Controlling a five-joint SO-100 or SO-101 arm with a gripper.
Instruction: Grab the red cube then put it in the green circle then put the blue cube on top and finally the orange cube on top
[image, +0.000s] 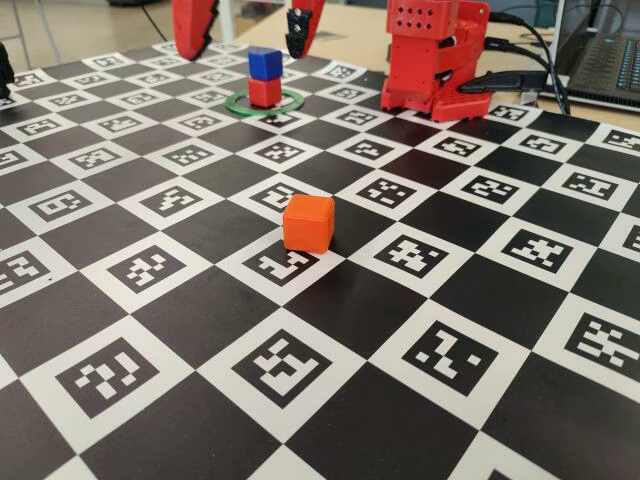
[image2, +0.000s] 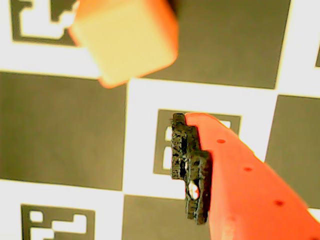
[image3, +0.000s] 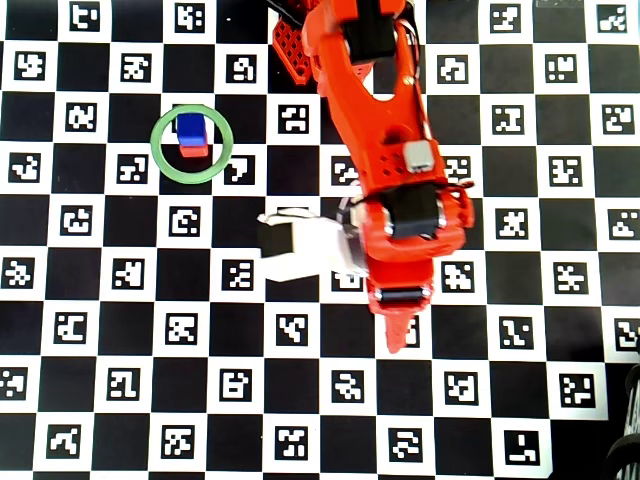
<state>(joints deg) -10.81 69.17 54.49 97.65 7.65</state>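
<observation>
The blue cube (image: 264, 63) sits on top of the red cube (image: 264, 91) inside the green circle (image: 236, 103) at the far side of the board. They also show in the overhead view: blue cube (image3: 190, 125), red cube (image3: 194, 151), green circle (image3: 158, 150). The orange cube (image: 308, 222) stands alone mid-board. My gripper (image: 243, 52) hangs high with its jaws wide apart and empty. In the wrist view one red finger with a black pad (image2: 189, 165) shows at the right, and the orange cube (image2: 125, 40) lies beyond it at the top left, untouched.
The board is a black-and-white checker mat with printed markers (image: 290, 370). The red arm base (image: 432, 60) stands at the back right with cables and a laptop (image: 605, 60) behind it. In the overhead view the arm (image3: 390, 190) covers the orange cube.
</observation>
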